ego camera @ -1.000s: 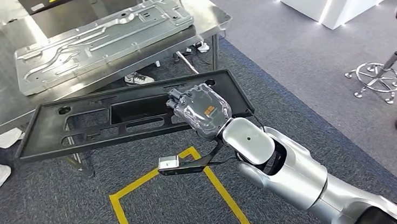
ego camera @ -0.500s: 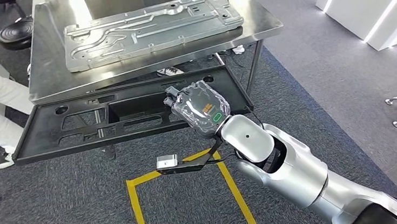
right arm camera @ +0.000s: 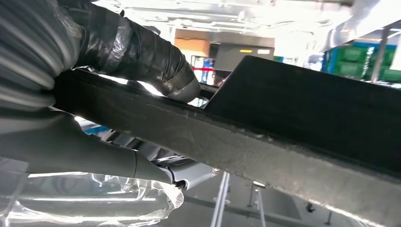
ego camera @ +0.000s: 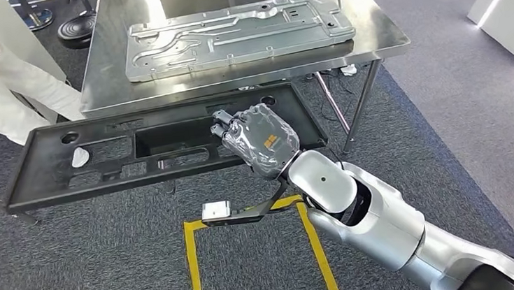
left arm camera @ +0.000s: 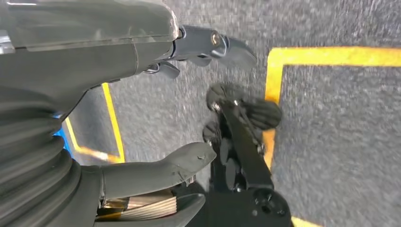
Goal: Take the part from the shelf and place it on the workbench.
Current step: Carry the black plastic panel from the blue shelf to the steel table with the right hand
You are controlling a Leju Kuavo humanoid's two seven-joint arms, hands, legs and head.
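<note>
Beside the steel workbench (ego camera: 385,35), the right hand (ego camera: 259,139) is clamping the long black plastic panel (ego camera: 101,165) off-centre; stiff, light, likely tipping.

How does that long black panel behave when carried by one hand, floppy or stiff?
Probably stiff: the black panel stays straight though the right hand grips it near one end. Likely light for its size, being thin with many cutouts. Held off-centre, its far end may tend to dip or swing.

The part (ego camera: 163,147) hangs before the workbench (ego camera: 385,32), which bears a metal panel (ego camera: 237,33).
</note>
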